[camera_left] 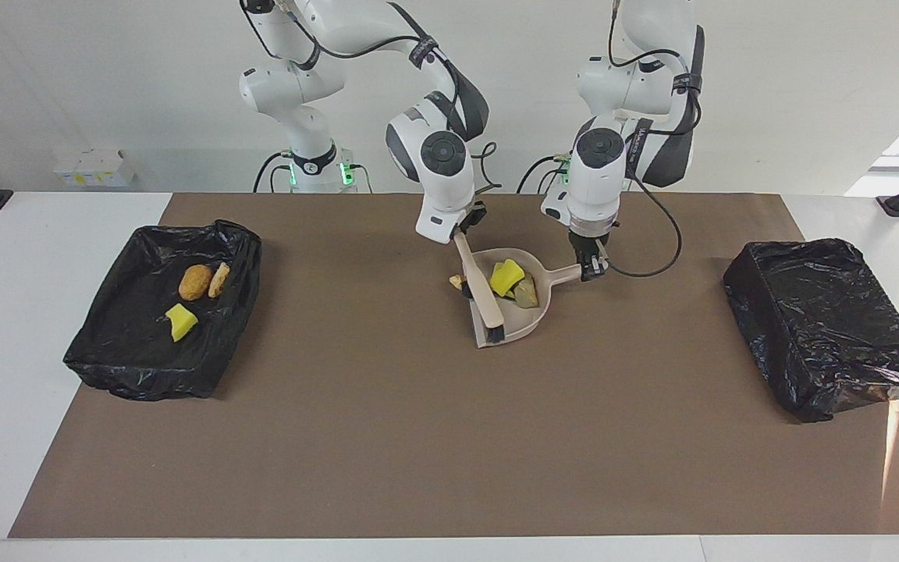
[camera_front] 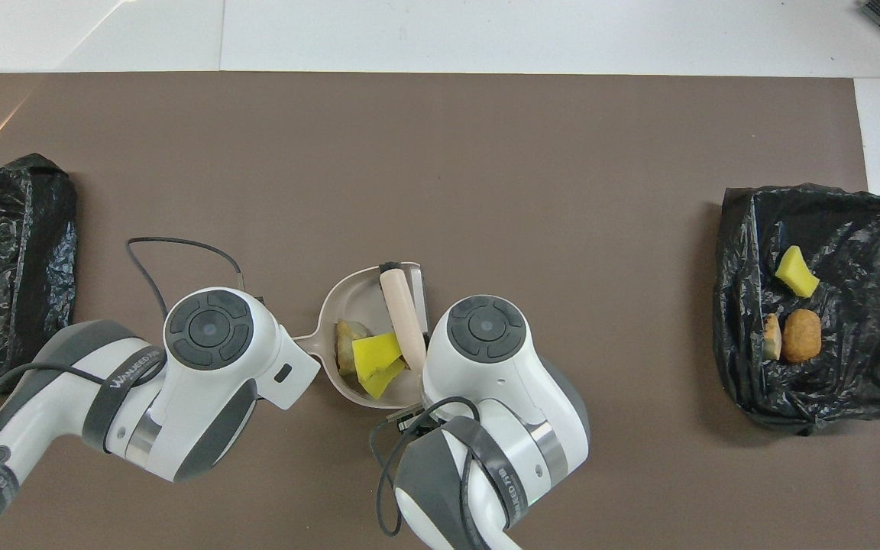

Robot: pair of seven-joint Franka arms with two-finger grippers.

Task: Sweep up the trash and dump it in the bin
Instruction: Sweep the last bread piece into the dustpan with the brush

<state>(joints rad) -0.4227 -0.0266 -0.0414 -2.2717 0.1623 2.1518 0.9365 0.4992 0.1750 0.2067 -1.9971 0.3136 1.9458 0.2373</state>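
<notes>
The beige dustpan (camera_left: 534, 318) lies at the middle of the brown mat, near the robots. My left gripper (camera_left: 591, 269) is shut on its handle. My right gripper (camera_left: 461, 234) is shut on the beige brush (camera_left: 485, 300), whose bristles rest at the pan's mouth. In the pan lie yellow sponge chunks (camera_left: 506, 277) and a tan scrap (camera_left: 527, 293). One small scrap (camera_left: 457, 281) lies on the mat beside the brush, toward the right arm's end. In the overhead view the pan (camera_front: 328, 302), brush (camera_front: 402, 313) and sponge (camera_front: 375, 355) show, while the wrists hide both grippers.
A black-lined bin (camera_left: 114, 343) at the right arm's end holds two tan-orange pieces (camera_left: 196, 282) and a yellow chunk (camera_left: 180, 321); it also shows in the overhead view (camera_front: 738, 367). A second black-bagged bin (camera_left: 828, 328) stands at the left arm's end.
</notes>
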